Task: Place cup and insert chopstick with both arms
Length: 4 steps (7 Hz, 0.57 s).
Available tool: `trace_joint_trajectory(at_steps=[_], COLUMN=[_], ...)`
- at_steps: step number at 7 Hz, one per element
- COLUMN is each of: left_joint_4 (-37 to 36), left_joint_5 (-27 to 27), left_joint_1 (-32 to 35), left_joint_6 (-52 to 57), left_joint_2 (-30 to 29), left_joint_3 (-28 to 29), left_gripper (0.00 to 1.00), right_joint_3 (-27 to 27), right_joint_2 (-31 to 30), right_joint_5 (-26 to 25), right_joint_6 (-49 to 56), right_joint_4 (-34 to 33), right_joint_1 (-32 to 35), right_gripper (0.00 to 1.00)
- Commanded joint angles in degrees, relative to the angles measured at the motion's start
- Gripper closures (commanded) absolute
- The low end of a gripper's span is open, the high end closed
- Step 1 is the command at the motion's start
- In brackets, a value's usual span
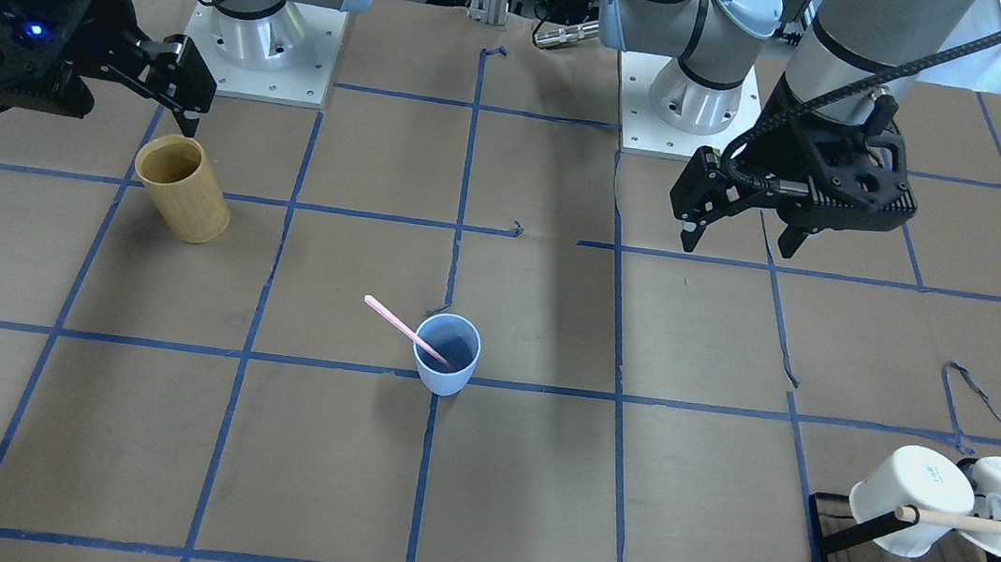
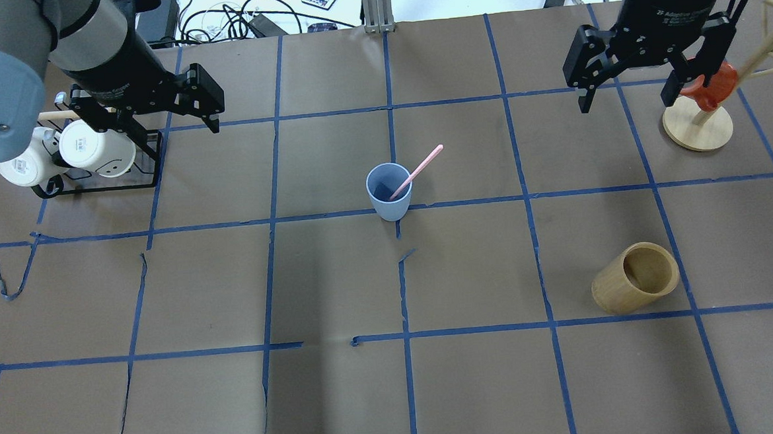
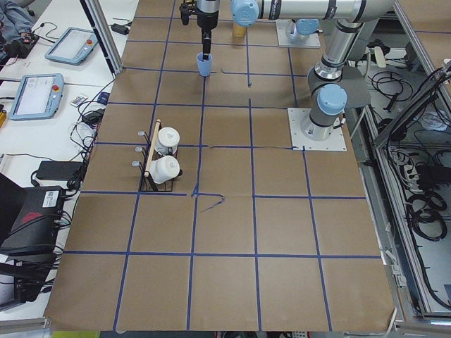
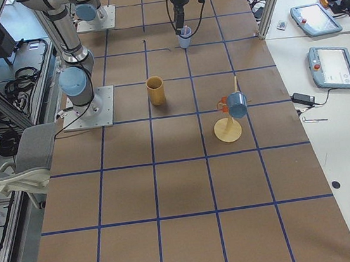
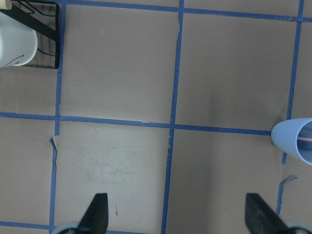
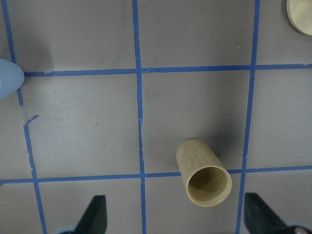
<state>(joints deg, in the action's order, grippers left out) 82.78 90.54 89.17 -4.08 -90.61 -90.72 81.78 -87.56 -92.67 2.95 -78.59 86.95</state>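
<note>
I saw the blue cup (image 2: 389,192) standing upright near the middle of the surface (image 2: 337,279), right on a blue tape line. The pink chopstick (image 2: 418,170) was inside it. It leaned on the rim, and a long part stuck out toward the robot's right side. To me the job looked done, or very close to it.

The left end effector (image 1: 739,240) hung up high with its fingers spread wide and nothing between them. The right end effector (image 2: 625,102) was the same, wide apart and empty. Both were well away from the cup.

Here is what worried me. The chopstick leaned a lot and stuck out far. If an arm swept low across the middle, it could hit the stick. I guessed the cup was light, so a bump could knock it over and the stick would roll out.

The right end effector was high up, well away from the orange mug (image 2: 707,91) on its wooden stand (image 2: 697,128). A careless low turn could knock that down. The left one hung high, well away from the rack (image 2: 103,182) with the white mugs (image 2: 95,149), but lower down it could bump those too. The wooden cup (image 2: 636,278) stood far below the right end effector, so I did not worry about it.
</note>
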Motion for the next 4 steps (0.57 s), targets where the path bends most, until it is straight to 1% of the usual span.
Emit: trace_joint_trajectory(at_steps=[1, 4], left_joint_4=[0.0, -0.1], left_joint_5=[0.1, -0.1], left_joint_1=[0.6, 0.8], left_joint_6=[-0.3, -0.7], left_joint_2=[0.0, -0.2], left_joint_3=[-0.1, -0.1], left_gripper=[0.00, 0.00], right_joint_3=[0.0, 0.0], right_joint_2=[-1.0, -1.0], right_joint_5=[0.1, 0.2], right_joint_6=[2.1, 2.0], right_joint_4=[0.1, 0.0], right_joint_1=[0.0, 0.0], right_gripper=[0.00, 0.00])
